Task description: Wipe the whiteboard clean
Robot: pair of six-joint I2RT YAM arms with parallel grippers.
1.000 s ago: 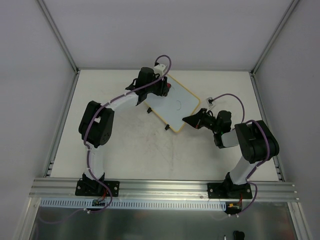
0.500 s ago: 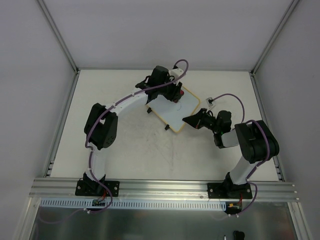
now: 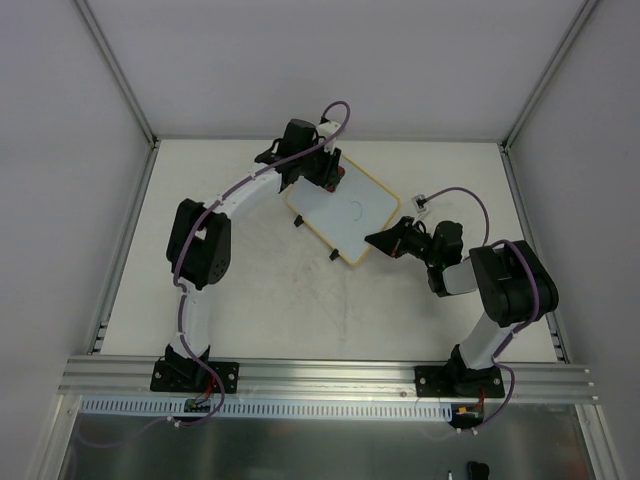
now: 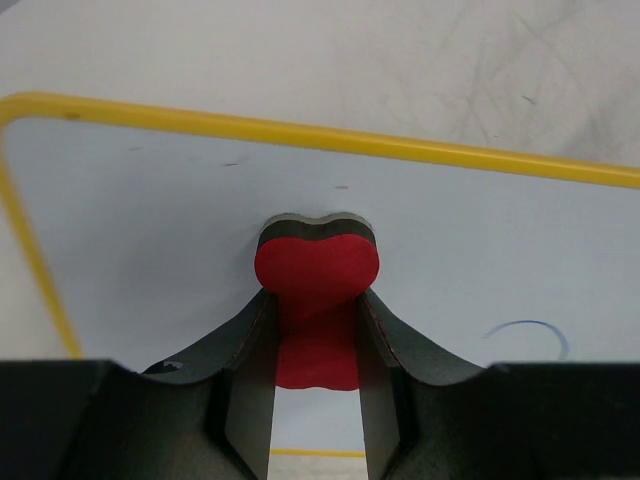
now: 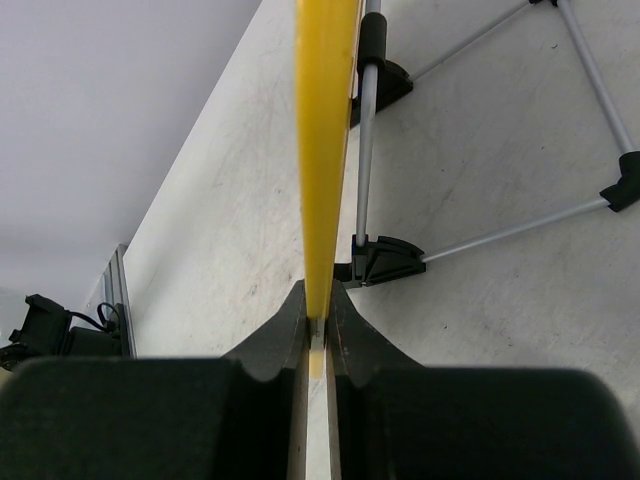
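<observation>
Left fingers [image 4: 245, 350] clamp a bone-shaped red eraser [image 4: 317, 265] on the glossy whiteboard [image 4: 150, 230]; right fingers [image 5: 285, 330] pinch its thin yellow frame [image 5: 320, 150].

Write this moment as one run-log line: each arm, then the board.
left end effector: shut on red eraser, against whiteboard | right end effector: shut on whiteboard, at its edge | unerased: one curved mark

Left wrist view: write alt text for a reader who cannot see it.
The left pincer grips a red eraser, its dark pad facing the whiteboard. Its yellow frame runs along the top and left; a faint blue arc shows at lower right.
</observation>
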